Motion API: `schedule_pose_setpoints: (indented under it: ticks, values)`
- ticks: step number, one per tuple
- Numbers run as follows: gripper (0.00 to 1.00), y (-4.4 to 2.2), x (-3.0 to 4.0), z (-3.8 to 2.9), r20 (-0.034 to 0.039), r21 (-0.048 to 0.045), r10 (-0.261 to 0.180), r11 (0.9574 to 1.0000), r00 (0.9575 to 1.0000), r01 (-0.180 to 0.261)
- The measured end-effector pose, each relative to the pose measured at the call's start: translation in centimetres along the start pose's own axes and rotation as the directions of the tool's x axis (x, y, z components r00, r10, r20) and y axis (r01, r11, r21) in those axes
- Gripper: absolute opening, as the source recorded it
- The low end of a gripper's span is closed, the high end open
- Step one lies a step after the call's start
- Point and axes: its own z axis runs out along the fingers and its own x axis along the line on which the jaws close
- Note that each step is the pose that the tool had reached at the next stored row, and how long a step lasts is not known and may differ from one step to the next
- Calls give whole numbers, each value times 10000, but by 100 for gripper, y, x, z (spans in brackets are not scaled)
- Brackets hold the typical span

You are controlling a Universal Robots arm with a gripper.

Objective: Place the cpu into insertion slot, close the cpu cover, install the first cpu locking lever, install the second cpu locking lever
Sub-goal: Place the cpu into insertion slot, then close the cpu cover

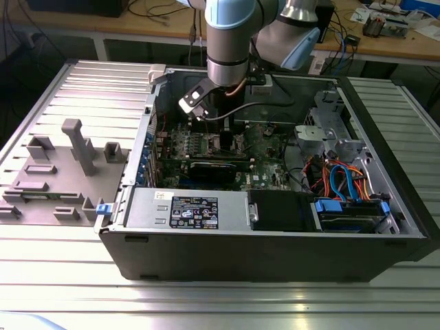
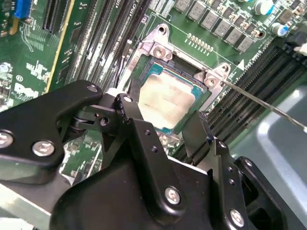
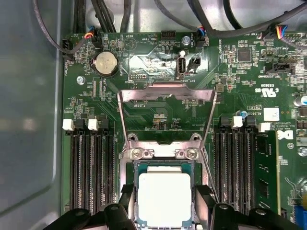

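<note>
cpu: the cpu [image 3: 164, 201] lies flat and level inside the slot [image 3: 125, 172], silver top up, with a thin green edge showing all round it.
fingers: the black fingers [image 3: 202, 206] stand part open, on either side of the cpu. The gripper [image 2: 165, 117] is directly above the chip, which lies between the pads.
slot: the silvery rim frames the cpu on all sides, and two screws hold the plate at the hinge end.
cover: the cover [image 3: 165, 93] is open, swung right back from its hinge so the square cut-out shows bare board through it. It is apart from the cpu.
lever: a thin wire lever [image 2: 259, 103] runs out from the slot's corner over the memory slots, raised and not latched.
memory slots: long black slots [image 3: 91, 167] flank the slot on both sides, and a green memory stick [image 3: 266, 167] sits in the outermost one of the near bank.
board: the green board [image 1: 261, 148] carries a round coin cell [image 3: 106, 63] beyond the open cover, and black cables cross its far edge.
case: the board lies in an open case [image 1: 275, 234], and the arm [image 1: 227, 34] reaches down into it from above.
desk: the case rests on a ribbed metal desk [image 1: 62, 289] — a grey fixture plate [image 1: 69, 165] with upright blocks sits beside it, on the exterior view's left.
</note>
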Motion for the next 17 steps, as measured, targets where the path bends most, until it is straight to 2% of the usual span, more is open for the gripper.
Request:
schedule_pose_setpoints:
  ticks: [2,3,4,5,6,7,8,9,10,17]
  values:
    - [60,7,1,-98,0,29,-1,10000,10000,1]
    - [53,9,1,-129,0,42,-2,10000,10000,2]
    - [53,11,1,-156,0,54,-1,10000,10000,1]
    - [47,17,2,-209,0,93,-2,10000,10000,2]
    - [35,21,2,-242,0,131,-1,9999,10000,1]
    - [29,25,2,-260,1,162,-1,9999,10000,1]
    - [29,32,2,-278,0,212,0,9998,10000,0]
    - [23,43,2,-281,-1,287,1,9996,10000,-1]
    - [11,45,2,-282,0,300,2,9995,10000,-2]
    - [11,50,2,-282,1,324,1,9995,10000,-1]
